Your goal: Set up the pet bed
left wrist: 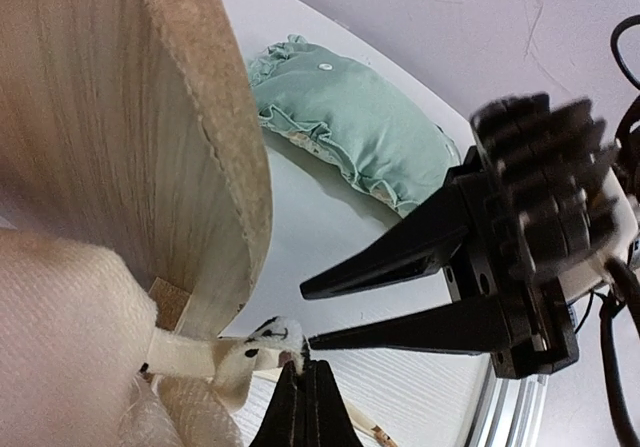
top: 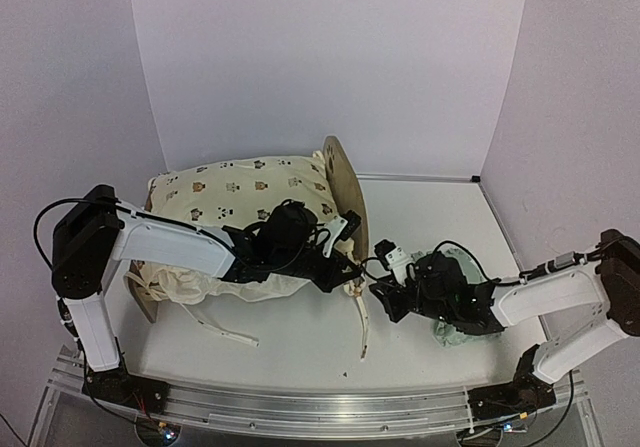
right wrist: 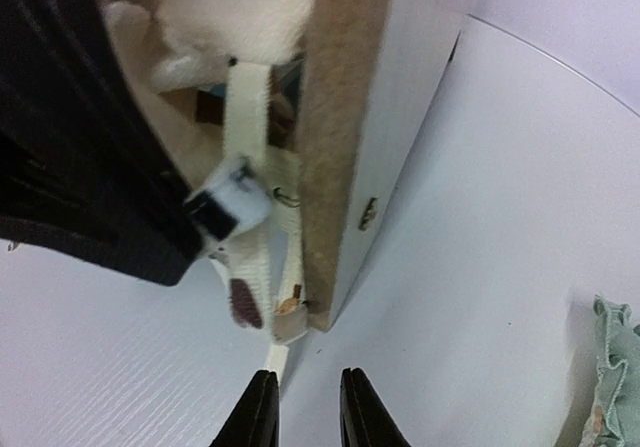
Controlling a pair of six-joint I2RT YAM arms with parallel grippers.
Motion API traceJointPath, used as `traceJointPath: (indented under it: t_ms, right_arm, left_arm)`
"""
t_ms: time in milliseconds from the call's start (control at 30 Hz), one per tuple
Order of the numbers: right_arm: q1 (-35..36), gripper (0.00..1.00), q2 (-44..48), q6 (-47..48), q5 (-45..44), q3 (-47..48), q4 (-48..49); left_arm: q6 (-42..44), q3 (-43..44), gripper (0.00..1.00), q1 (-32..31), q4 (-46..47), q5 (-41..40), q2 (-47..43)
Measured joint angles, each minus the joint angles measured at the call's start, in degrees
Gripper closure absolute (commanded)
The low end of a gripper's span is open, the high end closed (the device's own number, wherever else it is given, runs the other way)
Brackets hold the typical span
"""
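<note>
The pet bed (top: 345,182) stands left of centre, its light-wood headboard (left wrist: 120,117) upright, and the cream bear-print cushion (top: 240,192) lies on it. My left gripper (left wrist: 303,367) is shut on one of the cushion's cream ties (left wrist: 250,352) at the headboard's lower corner; in the top view it (top: 343,267) sits by that corner. My right gripper (right wrist: 305,407) is open and empty, low over the table just in front of the headboard's corner (right wrist: 345,117), its fingers (left wrist: 400,267) pointing at the tie. A second tie (right wrist: 245,117) hangs beside the corner.
The mint green pillow (top: 455,322) lies on the table under my right arm; it also shows in the left wrist view (left wrist: 350,117) and the right wrist view (right wrist: 615,377). Loose ties (top: 362,332) trail on the table in front of the bed.
</note>
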State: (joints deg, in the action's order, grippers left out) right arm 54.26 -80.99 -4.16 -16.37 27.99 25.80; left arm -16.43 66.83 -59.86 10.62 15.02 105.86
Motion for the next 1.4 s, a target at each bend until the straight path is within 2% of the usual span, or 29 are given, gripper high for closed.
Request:
traceJointPath:
  t_ms: [233,400,633,900,1133,1400]
  right_arm:
    - [-3.80,0.88,-2.20,0.60,-0.33,0.75,2.21]
    - [-3.87,0.90,-6.16,0.56,2.04,2.92,3.09]
    - [-3.87,0.91,-7.06,-1.34,8.64,3.96,4.73]
    - [-3.87,0.88,-7.70,-3.75,14.85,5.38,5.52]
    - [-3.98,0.81,-11.16,-3.59,15.66,6.45,6.70]
    - [-4.24,0.79,-13.90,-1.65,16.20,6.32,11.61]
  left_arm:
    - [0.00,0.00,1.00,0.07,-0.04,0.49,0.00]
    - [0.00,0.00,1.00,0.09,-0.06,0.87,0.00]
    - [0.00,0.00,1.00,0.07,-0.10,0.90,0.00]
    - [0.02,-0.53,1.00,0.09,-0.06,0.90,-0.02]
    - [0.00,-1.28,1.00,0.24,-0.05,1.21,-0.09]
    - [-0.72,-2.01,1.00,0.75,-0.05,1.36,-0.57]
